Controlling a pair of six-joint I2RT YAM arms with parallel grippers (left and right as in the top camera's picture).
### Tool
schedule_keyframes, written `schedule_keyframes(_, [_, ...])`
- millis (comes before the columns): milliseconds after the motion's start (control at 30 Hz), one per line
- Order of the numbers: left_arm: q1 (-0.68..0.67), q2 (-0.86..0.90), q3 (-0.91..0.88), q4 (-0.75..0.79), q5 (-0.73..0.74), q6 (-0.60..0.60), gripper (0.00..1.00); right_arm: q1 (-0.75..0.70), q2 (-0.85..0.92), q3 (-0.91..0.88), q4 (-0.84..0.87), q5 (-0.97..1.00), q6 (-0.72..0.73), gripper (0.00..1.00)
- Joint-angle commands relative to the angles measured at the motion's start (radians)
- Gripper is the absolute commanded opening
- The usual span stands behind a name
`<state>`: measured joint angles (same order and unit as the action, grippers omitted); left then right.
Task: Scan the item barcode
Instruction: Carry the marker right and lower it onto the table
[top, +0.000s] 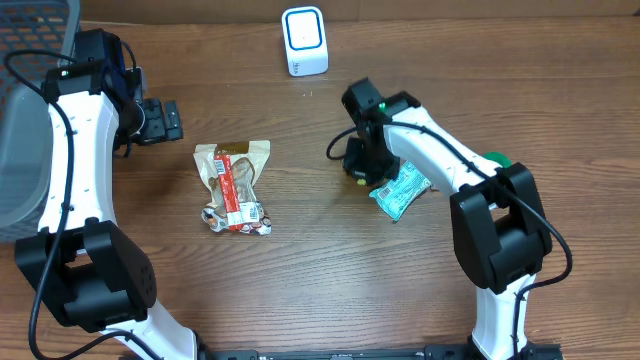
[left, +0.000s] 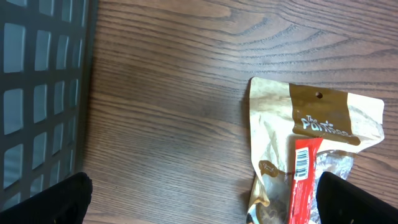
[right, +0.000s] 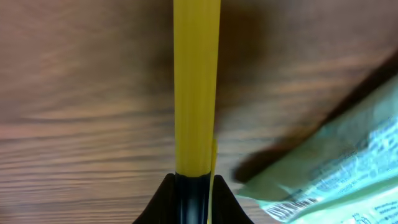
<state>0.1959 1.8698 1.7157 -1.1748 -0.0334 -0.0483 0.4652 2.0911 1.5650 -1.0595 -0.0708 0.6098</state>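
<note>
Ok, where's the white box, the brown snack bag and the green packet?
white box (top: 304, 40), overhead view, middle of its face
brown snack bag (top: 233, 187), overhead view, red label at its middle
green packet (top: 402, 190), overhead view, its uncovered middle

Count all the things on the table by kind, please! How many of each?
Snack packets: 2, a tan foil pouch with red label and a pale green plastic packet
White box-shaped scanner: 1
Dark grey mesh basket: 1
Thin yellow stick, gripped by the right end effector: 1
Small green object, half hidden: 1
Total: 6
</note>
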Motion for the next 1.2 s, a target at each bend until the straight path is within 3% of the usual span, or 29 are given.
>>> schedule_keyframes(0, [-0.007,-0.019,0.021,0.002,0.008,0.015,1.00,-0.010,-0.006,-0.033,-0.018,0.043,0.016,0.04])
schedule_keyframes(433, [-0.007,-0.019,0.021,0.002,0.008,0.015,1.00,-0.017,-0.006,-0.037,-0.254,0.267,0.015,0.04])
schedule_keyframes(967, [-0.007,-0.019,0.021,0.002,0.008,0.015,1.00,-0.015,-0.006,-0.039,-0.116,0.129,-0.013,0.04])
schedule_keyframes(1167, [-0.007,-0.019,0.021,0.002,0.008,0.015,1.00,-0.015,-0.006,-0.039,-0.119,0.130,-0.016,0.11])
